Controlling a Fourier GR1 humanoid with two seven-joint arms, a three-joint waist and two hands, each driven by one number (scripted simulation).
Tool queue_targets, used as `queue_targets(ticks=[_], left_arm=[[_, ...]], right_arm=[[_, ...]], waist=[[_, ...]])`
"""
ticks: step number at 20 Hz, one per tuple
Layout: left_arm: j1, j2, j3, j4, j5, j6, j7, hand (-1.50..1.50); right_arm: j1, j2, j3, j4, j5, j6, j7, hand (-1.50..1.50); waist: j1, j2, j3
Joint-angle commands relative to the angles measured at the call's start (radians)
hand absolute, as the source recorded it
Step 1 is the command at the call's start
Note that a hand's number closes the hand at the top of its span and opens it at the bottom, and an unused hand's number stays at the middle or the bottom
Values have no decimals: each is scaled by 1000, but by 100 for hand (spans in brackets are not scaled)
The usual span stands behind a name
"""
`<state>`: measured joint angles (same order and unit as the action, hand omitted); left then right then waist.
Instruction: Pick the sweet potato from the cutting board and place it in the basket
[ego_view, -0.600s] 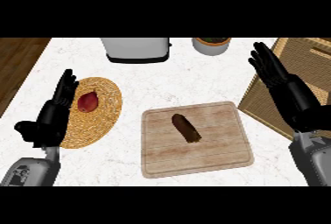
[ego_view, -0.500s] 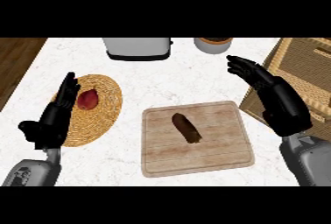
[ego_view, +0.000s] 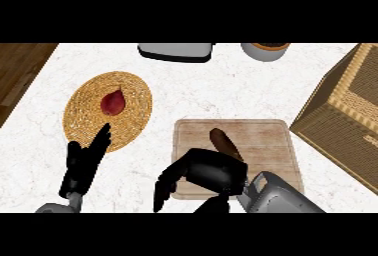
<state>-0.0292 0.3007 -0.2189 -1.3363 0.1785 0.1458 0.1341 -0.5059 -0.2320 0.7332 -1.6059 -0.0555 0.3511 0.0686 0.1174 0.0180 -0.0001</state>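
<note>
The sweet potato (ego_view: 223, 142), dark brown and elongated, lies on the wooden cutting board (ego_view: 269, 137) a little left of its middle. My right hand (ego_view: 210, 172) hovers over the board's near left part, just below the potato, covering its near end. The hand's fingers (ego_view: 165, 184) hang bent and spread toward the lower left, holding nothing. The woven basket (ego_view: 345, 107) stands at the right edge, beyond the board. At the lower left my left hand (ego_view: 83, 163) rests open, fingers up, by the near rim of a round woven mat.
The round woven mat (ego_view: 88, 110) at the left carries a red fruit (ego_view: 112, 101). A grey toaster (ego_view: 176, 50) and a plant pot stand at the back edge. Dark wood (ego_view: 18, 65) shows beyond the counter's left edge.
My right hand has swung from the upper right by the basket down to the board's near left part, beside the potato. The view has shifted. The left hand has moved down to the mat's near rim.
</note>
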Motion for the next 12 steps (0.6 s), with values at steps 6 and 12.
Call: queue_targets(ticks=[6, 12], left_arm=[[88, 18, 23, 13, 38, -6, 84, 0], [101, 33, 49, 0, 47, -2, 92, 0]], right_arm=[[-179, 109, 305, 80, 539, -143, 121, -150], [-467, 148, 279, 34, 678, 64, 345, -150]], waist=[[-86, -35, -2], [-102, -33, -3]])
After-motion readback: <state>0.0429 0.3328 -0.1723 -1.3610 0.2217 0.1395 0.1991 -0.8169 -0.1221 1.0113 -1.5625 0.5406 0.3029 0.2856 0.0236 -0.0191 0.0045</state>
